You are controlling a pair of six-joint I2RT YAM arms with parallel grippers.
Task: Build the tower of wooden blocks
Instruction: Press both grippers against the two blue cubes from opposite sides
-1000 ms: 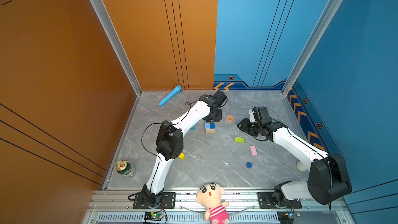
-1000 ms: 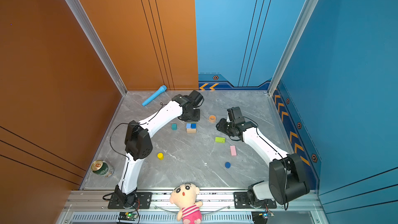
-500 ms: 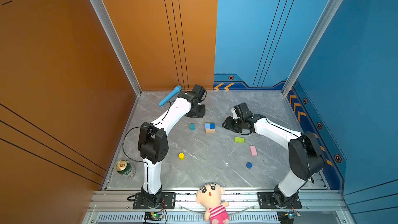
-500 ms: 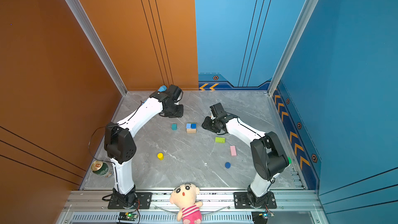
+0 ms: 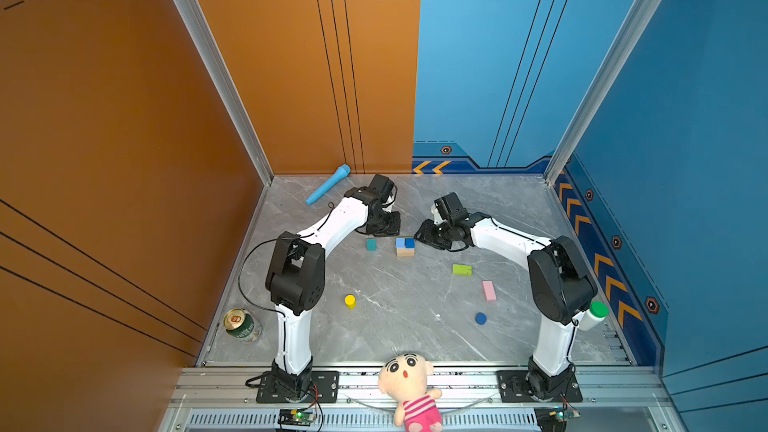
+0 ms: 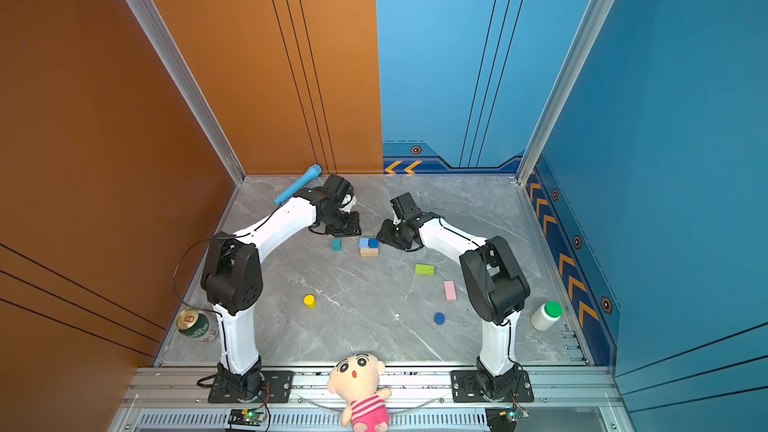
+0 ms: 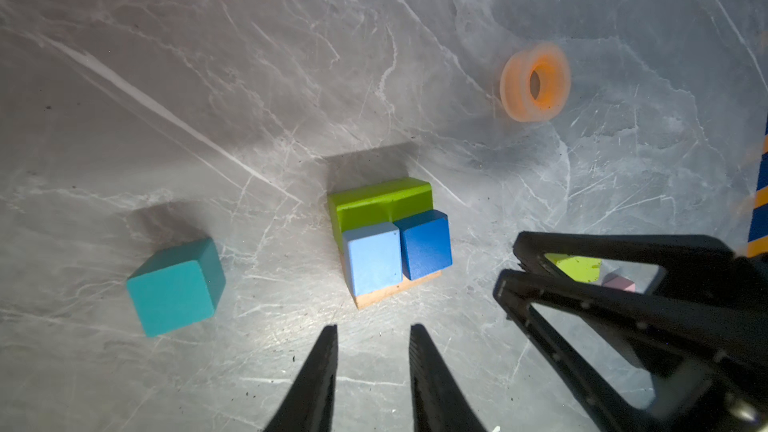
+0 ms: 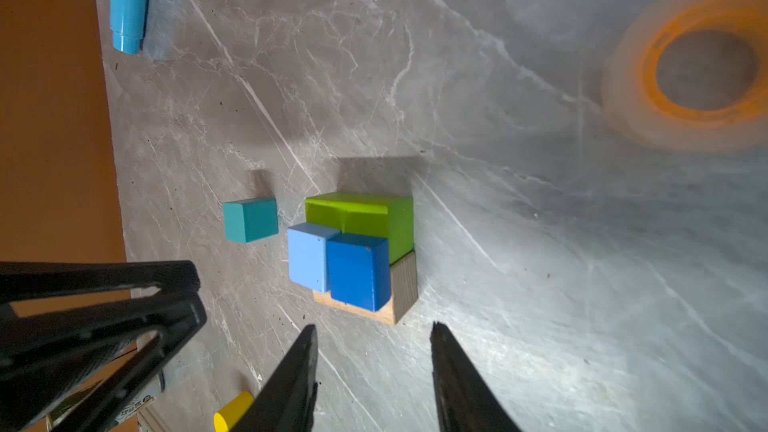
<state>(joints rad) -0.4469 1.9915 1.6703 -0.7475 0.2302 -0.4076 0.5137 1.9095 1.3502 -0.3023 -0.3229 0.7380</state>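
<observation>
A small stack (image 5: 405,245) stands mid-table: a tan brick (image 8: 405,284) carries a light blue cube (image 7: 372,257), a dark blue cube (image 7: 426,243) and a lime green brick (image 7: 378,201) behind them. Left of it lies a teal cube (image 5: 371,244). Loose nearer the front are a second lime green brick (image 5: 461,270), a pink brick (image 5: 489,290), a yellow cylinder (image 5: 350,301) and a dark blue cylinder (image 5: 481,318). My left gripper (image 7: 374,328) hovers open and empty just back-left of the stack. On the stack's right my right gripper (image 8: 374,328) is open and empty too.
An orange tape ring (image 7: 536,83) lies beyond the stack, hidden under the right arm in both top views. A light-blue toy microphone (image 5: 328,184) lies by the back wall. Near the front are a can (image 5: 242,324), a white bottle (image 6: 546,315) and a doll (image 5: 409,384).
My left gripper has swung left, off the stack, with its jaws a little narrower. The right gripper has moved left up to the stack and now covers the orange ring from above.
</observation>
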